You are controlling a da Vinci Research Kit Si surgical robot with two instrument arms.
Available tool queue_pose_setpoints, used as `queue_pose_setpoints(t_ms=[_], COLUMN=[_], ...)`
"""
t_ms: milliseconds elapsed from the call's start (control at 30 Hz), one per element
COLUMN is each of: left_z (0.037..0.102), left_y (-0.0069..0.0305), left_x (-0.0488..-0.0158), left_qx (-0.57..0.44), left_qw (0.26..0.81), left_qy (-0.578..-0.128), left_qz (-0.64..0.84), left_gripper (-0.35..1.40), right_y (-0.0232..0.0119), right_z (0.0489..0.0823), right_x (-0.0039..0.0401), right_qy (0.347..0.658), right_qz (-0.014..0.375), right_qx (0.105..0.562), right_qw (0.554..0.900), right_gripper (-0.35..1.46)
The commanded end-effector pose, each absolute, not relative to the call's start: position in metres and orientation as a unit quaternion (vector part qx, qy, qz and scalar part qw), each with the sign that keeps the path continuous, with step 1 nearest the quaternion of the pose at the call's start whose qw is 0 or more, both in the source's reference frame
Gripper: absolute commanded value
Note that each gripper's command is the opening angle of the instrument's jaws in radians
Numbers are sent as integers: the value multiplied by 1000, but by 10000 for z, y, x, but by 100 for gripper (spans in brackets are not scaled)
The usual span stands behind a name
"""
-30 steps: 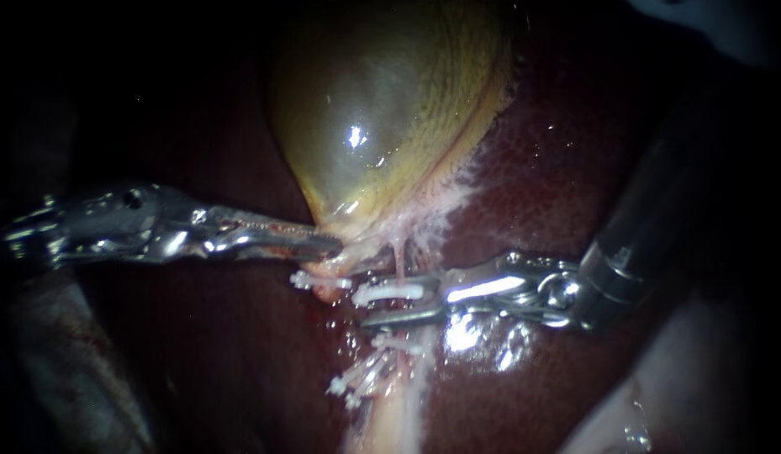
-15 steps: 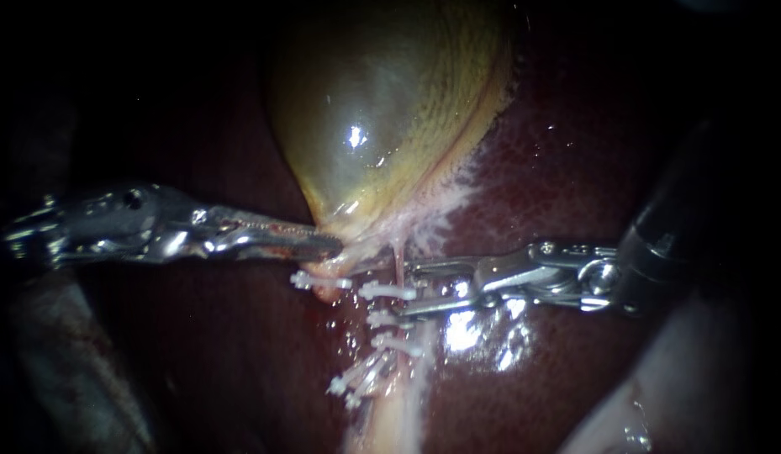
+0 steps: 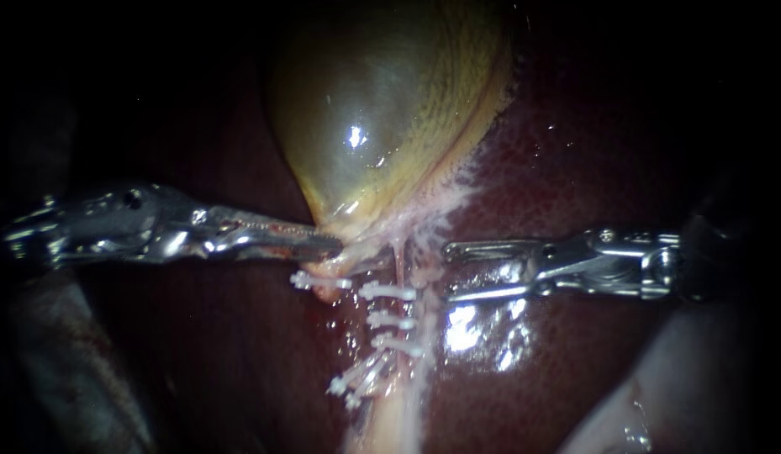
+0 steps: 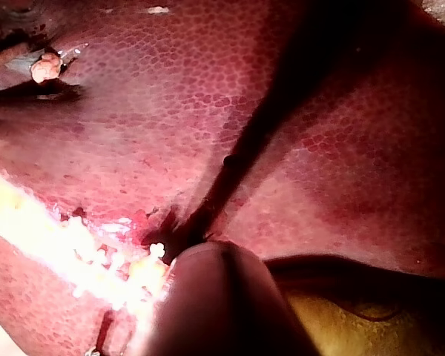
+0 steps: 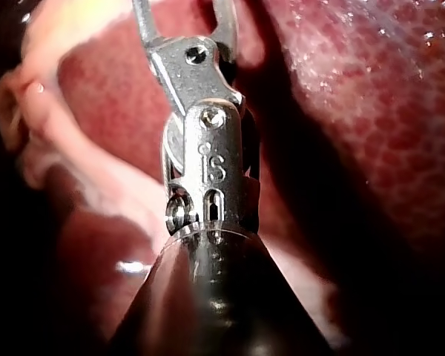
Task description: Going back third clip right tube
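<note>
The yellow-green gallbladder (image 3: pixel 382 109) lies on the dark red liver (image 3: pixel 575 151). My left instrument (image 3: pixel 327 246) comes in level from the left, its jaws shut on tissue at the gallbladder's narrow lower end. Below that end a thin pale tube (image 3: pixel 400 261) runs down, crossed by three white clips (image 3: pixel 390 320) stacked close together. Another white clip (image 3: pixel 321 282) sits further left. My right instrument (image 3: pixel 449 272) lies to the right of the clipped tube, apart from it, jaws open and empty. In the right wrist view its jaws (image 5: pixel 182 18) stand spread over the liver.
Several more white clips (image 3: pixel 356 378) cluster lower on the pale strand (image 3: pixel 398 412). Pale tissue (image 3: pixel 659 403) shows at the lower right. In the left wrist view the blurred shaft (image 4: pixel 215 297) hides its own jaws, with bright tissue (image 4: pixel 74 252) beside it.
My right instrument has drawn back to the right, away from the tube. The white clip that was between its jaws stays on the tube. The left instrument has not moved.
</note>
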State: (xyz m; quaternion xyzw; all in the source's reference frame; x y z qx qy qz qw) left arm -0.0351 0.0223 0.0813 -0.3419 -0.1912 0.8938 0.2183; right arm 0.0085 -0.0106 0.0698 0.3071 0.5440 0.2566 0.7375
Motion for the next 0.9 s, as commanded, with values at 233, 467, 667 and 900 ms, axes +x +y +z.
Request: queue_pose_setpoints(t_ms=[233,467,667,900], left_z=[813,815,817,830], left_y=[224,224,225,222], left_x=[-354,-360,-366,-382], left_qx=[-342,-341,-341,-339], left_qw=[219,220,222,224], left_qy=[-191,-190,-189,-184], left_qz=[894,894,894,895], left_gripper=[-35,-35,-35,-35], right_y=[-104,-104,-105,-106], right_z=[690,690,690,690], right_x=[63,62,63,64], right_qy=[550,550,550,550], right_qz=[233,233,233,233], right_qx=[294,294,294,294], right_qw=[746,746,746,746], right_gripper=[44,44,44,43])
